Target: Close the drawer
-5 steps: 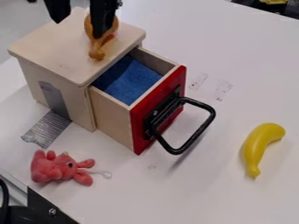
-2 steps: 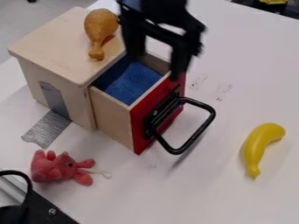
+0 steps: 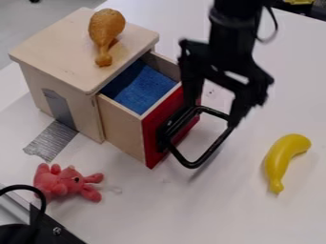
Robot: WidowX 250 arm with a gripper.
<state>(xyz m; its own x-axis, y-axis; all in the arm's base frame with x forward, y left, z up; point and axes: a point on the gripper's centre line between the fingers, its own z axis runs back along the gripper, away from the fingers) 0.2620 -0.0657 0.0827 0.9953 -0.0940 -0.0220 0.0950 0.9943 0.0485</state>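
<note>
The gripper (image 3: 213, 112) hangs at the drawer's front, above and partly over the black handle, its two fingers spread wide with nothing seen between them but part of the handle. A drawer (image 3: 119, 125) with a red front stands pulled out of the wooden box (image 3: 56, 55), its blue lining showing. The black wire handle (image 3: 210, 151) sticks out toward the lower right. One finger covers the upper right part of the red front; whether it touches the front or the handle, I cannot tell.
A toy drumstick (image 3: 106, 29) lies on top of the box. The pink plush toy (image 3: 62, 183) is on the table at lower left, below silver tape (image 3: 52, 141). To the right lies a yellow banana (image 3: 282, 159). Dark equipment stands in the lower left corner.
From above the box top, the gripper has moved right and down, past the open compartment to the drawer's front. The drawer has not visibly moved.
</note>
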